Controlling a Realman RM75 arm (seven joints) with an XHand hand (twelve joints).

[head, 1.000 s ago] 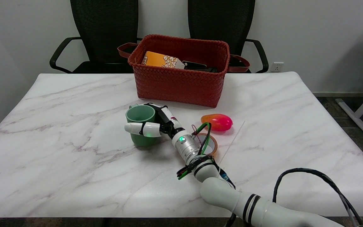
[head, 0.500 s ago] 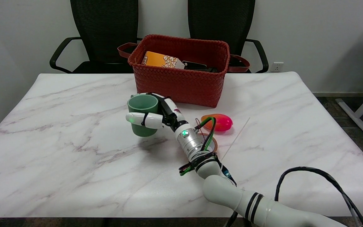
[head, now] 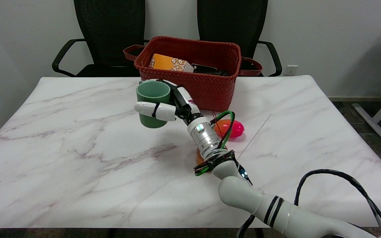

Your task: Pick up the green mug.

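The green mug [head: 151, 99] hangs upright in the air above the marble table [head: 78, 132], in front of the left half of the red basket. My right hand [head: 169, 106] grips it from the right side. The thumb crosses the mug's near wall and the other fingers wrap round its far side. The mug's mouth faces up and looks empty; its handle is hidden behind the hand. A faint shadow lies on the table below the mug.
A red woven basket [head: 190, 84] holding an orange box stands just behind the mug. A pink-orange egg-shaped toy [head: 235, 128] and a tape roll [head: 198, 158], mostly hidden by my forearm, lie right of centre. A thin white strand sticks out from my arm beside them. Two black chairs stand behind the table.
My right hand has lifted the mug off the table, carrying it up and slightly toward the basket. The forearm now covers more of the tape roll.
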